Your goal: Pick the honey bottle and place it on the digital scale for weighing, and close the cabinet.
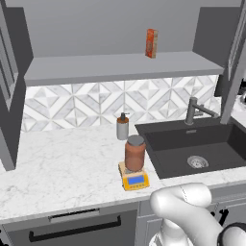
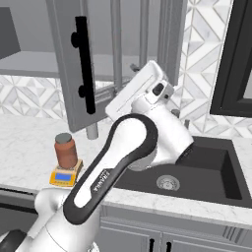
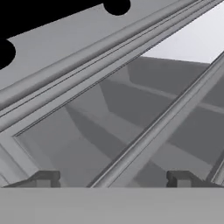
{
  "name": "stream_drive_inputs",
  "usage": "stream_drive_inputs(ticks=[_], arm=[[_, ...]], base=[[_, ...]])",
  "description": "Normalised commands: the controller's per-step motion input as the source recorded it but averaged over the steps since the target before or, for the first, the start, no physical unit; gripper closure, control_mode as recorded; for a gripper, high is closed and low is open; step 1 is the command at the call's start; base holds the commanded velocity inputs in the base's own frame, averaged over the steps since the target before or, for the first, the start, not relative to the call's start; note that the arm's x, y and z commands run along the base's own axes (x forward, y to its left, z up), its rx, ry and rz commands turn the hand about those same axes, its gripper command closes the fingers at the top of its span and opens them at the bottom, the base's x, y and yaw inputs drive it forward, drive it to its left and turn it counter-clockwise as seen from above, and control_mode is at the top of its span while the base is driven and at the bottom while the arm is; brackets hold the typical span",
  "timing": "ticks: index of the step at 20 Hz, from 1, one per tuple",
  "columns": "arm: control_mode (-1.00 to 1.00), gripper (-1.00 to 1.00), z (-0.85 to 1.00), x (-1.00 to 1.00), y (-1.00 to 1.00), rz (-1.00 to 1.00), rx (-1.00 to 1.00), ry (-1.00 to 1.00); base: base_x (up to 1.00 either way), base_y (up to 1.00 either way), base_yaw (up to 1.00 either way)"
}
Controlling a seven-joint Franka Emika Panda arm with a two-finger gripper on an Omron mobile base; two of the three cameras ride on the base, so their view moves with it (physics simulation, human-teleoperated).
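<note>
Honey bottle point(image 1: 135, 153) is already sitting upright on the digital scale point(image 1: 134, 178), so the step in hand looks like closing the cabinet. The robot is facing the open cabinet door point(image 2: 74, 74), its black bar handle point(image 2: 86, 72) at 11 o'clock in the hand view. Best bet: press flat on the panel, away from the hinge. Gripper point(image 3: 113, 178) is spread wide, holding nothing; contact with the door unclear.

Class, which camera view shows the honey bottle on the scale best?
The left base view: the honey bottle stands upright on the scale, near and unobstructed, lid and blue display clear. The right base view shows the bottle smaller, at the left beside the arm. The hand view faces the cabinet door instead.
</note>
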Motion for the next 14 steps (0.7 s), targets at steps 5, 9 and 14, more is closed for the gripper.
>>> stream_drive_inputs(ticks=[5,9,14], arm=[[-1.0,-1.0,-0.02,0.93,1.0,-0.33,-0.33,0.2],[-1.0,-1.0,-0.06,1.0,0.91,-0.35,-0.27,0.26],[-1.0,-1.0,-0.22,0.99,0.63,-0.33,-0.19,0.14]], base=[[0.0,0.0,0.0],[0.0,0.0,0.0],[0.0,0.0,0.0]])
